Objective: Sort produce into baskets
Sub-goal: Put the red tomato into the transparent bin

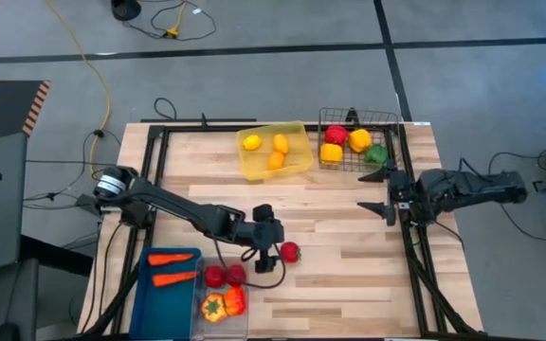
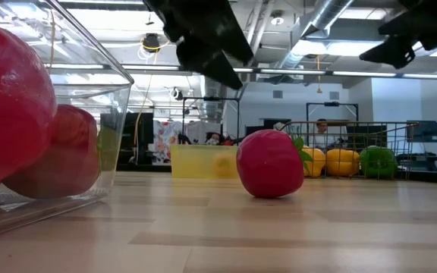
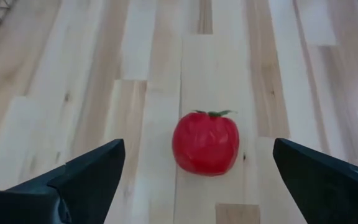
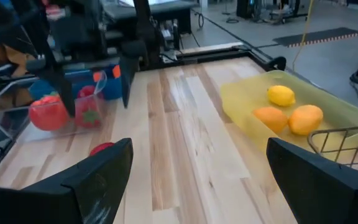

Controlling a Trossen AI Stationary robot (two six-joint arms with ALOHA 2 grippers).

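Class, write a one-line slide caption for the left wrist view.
Open left gripper poised over a lone red tomato on the wooden table.

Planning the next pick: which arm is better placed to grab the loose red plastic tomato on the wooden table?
Left: the open left gripper hangs beside the red plastic tomato; the right gripper waits by the wire basket.

Materials: pale wood table, plastic toys and bins, wire basket.
Light planked wooden table top [image 1: 349, 237], smooth, satin sheen; round red plastic tomato [image 3: 205, 142], glossy, faintly faceted; translucent yellow plastic tray [image 1: 297, 163], smooth; black wire mesh basket [image 1: 387, 117], thin metal; clear glossy plastic bin [image 2: 108, 98]; opaque blue plastic bin [image 1: 150, 298]; matt dark left gripper fingers [image 3: 92, 174].
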